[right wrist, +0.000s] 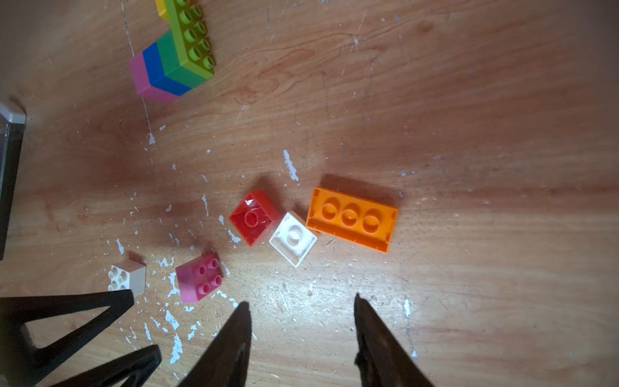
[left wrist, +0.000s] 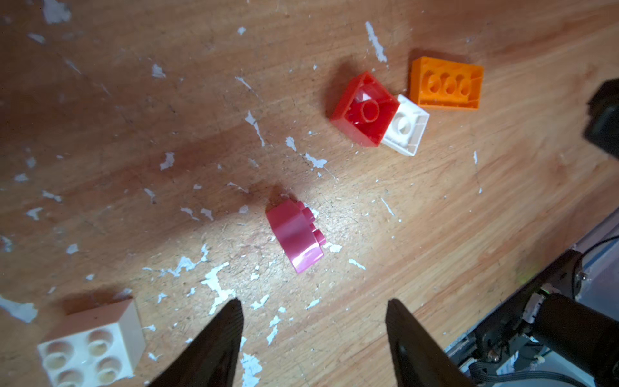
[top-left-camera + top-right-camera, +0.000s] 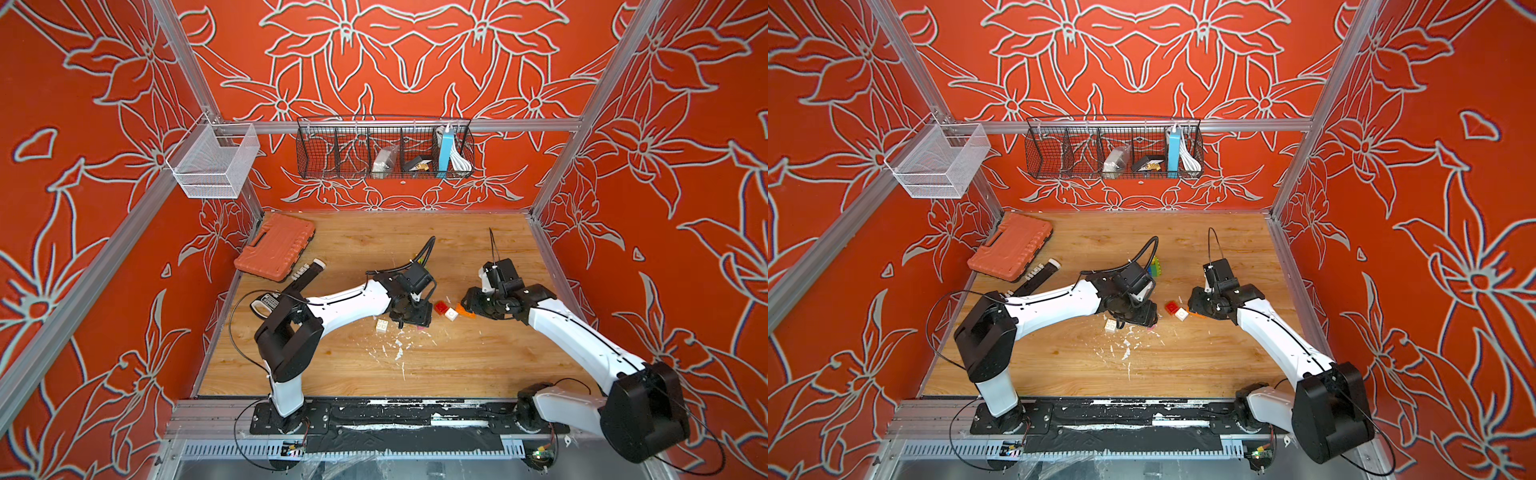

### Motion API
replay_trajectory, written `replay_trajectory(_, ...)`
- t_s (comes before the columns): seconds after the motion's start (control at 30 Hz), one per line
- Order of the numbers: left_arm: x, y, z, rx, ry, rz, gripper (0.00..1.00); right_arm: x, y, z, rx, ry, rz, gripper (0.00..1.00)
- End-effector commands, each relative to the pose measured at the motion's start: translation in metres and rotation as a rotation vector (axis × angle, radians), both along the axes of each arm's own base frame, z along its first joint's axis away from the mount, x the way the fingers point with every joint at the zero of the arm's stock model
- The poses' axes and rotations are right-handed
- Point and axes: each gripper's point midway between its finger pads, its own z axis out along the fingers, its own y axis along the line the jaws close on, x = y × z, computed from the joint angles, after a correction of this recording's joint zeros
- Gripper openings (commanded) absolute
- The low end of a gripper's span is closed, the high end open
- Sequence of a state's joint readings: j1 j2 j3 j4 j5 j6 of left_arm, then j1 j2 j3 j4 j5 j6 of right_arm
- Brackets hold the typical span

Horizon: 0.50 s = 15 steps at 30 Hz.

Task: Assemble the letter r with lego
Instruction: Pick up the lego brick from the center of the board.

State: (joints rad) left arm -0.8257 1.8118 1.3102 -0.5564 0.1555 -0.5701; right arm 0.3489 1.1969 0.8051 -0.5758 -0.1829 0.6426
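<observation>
Lego brick, pink, lies just ahead of left hand, fingers apart.

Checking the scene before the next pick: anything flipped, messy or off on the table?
Yes. The red brick, the white brick touching it and the orange brick, just ahead of the right claw, lie upside down with their hollow undersides up. White flecks litter the table around them.

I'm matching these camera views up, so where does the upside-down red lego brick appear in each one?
In both top views: red brick, middle of the table.
Left wrist view: it lies beyond the pink brick, near the orange brick.
Right wrist view: near centre, pink brick close by.
Shared landmark: the upturned white brick beside it.
</observation>
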Motion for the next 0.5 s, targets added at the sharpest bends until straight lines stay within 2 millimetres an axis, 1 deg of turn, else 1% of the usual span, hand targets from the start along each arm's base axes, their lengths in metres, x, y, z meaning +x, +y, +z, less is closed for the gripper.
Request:
replay_trajectory(0.0, 0.004, -0.004, -0.011, 0.02, 0.039, 0.055, 0.67, -0.006, -0.01, -0.007, -0.015, 0.026, -0.038, 0.51)
replay_trajectory(0.2, 0.013, -0.014, -0.029, 0.041, 0.067, 0.069, 0.61, -0.005, -0.014, -0.003, -0.012, 0.018, -0.038, 0.5)
replay_trajectory(0.47, 0.012, -0.013, -0.048, 0.086, 0.109, 0.074, 0.47, -0.005, -0.017, 0.002, -0.015, 0.004, -0.043, 0.5)
